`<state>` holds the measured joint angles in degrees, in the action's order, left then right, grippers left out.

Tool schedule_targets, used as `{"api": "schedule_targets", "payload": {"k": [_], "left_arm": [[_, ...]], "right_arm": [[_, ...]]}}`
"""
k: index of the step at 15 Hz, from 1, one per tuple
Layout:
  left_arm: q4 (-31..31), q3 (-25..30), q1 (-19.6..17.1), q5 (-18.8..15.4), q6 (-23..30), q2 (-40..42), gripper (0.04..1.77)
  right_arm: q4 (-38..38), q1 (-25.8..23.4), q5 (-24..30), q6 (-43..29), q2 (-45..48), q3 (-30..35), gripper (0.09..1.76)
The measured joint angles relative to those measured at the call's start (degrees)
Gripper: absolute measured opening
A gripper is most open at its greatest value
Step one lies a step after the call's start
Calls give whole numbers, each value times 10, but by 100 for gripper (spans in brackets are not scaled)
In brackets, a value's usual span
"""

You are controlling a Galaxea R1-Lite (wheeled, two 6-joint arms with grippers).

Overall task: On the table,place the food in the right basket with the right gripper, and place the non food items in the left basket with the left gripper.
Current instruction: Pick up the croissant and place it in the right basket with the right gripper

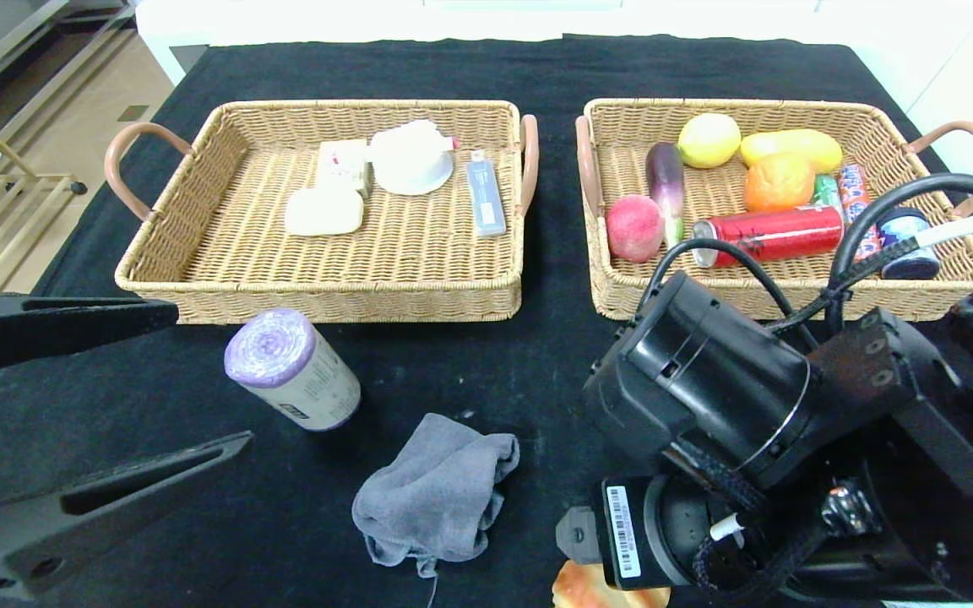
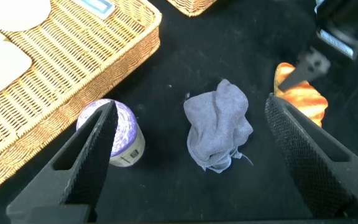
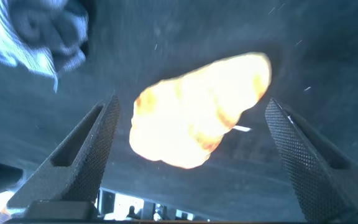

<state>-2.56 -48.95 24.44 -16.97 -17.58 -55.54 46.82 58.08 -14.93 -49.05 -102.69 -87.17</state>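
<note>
A grey cloth [image 1: 436, 498] [image 2: 219, 124] lies crumpled on the black table, with a purple roll [image 1: 292, 369] [image 2: 123, 134] standing upright beside it. My left gripper [image 1: 214, 376] [image 2: 191, 102] hovers open over them, holding nothing; the cloth sits between its fingers in the left wrist view. An orange-yellow food piece [image 1: 609, 587] [image 3: 197, 124] [image 2: 300, 93] lies at the near table edge. My right gripper [image 3: 192, 106] is open just above it, one finger on each side, not touching. In the head view the right arm [image 1: 748, 422] hides those fingers.
The left basket [image 1: 199, 279] holds several white items and a blue-grey stick. The right basket [image 1: 622, 295] holds fruit, an eggplant, a red can and snack packs. Black cloth covers the table; floor shows past its left edge.
</note>
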Motion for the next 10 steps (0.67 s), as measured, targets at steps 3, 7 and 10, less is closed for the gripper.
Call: {"api": "schedule_targets", "payload": {"k": [3, 7, 10], "left_arm": [[0, 0, 0, 0, 0, 0, 172], [0, 0, 0, 0, 0, 1, 172], [0, 0, 0, 0, 0, 2, 172]], "right_arm": [[1, 14, 0, -2, -12, 5, 171], [6, 27, 0, -2, -33, 8, 171], [12, 31, -1, -11, -49, 6, 171]]}}
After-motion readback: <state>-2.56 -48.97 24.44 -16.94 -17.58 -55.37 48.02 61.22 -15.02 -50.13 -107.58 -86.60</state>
